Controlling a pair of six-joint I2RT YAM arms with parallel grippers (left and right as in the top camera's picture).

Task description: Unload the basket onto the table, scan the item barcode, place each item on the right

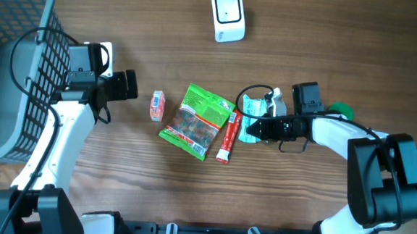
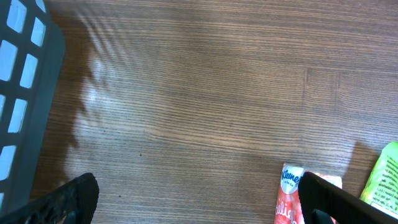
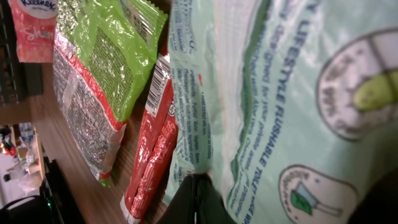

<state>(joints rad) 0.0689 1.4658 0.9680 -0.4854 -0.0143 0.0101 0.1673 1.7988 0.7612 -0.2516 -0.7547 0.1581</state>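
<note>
My right gripper [image 1: 256,127] is shut on the edge of a pale green pack of flushable wipes [image 1: 251,106], which lies right of the table's middle. In the right wrist view the wipes pack [image 3: 298,93] fills most of the frame, and the closed right gripper [image 3: 198,194] pinches its lower edge. A white barcode scanner [image 1: 228,16] stands at the back centre. My left gripper [image 1: 129,84] is open, just left of a small red Kleenex tissue pack [image 1: 156,105]. In the left wrist view the left gripper [image 2: 199,208] is spread wide, with the tissue pack [image 2: 290,194] by its right finger.
A green snack bag [image 1: 196,120] and a red tube-shaped packet [image 1: 227,136] lie between the tissue pack and the wipes. The red packet [image 3: 155,137] touches the wipes pack. A grey mesh basket [image 1: 8,68] fills the left edge. A green object [image 1: 342,108] lies behind the right arm.
</note>
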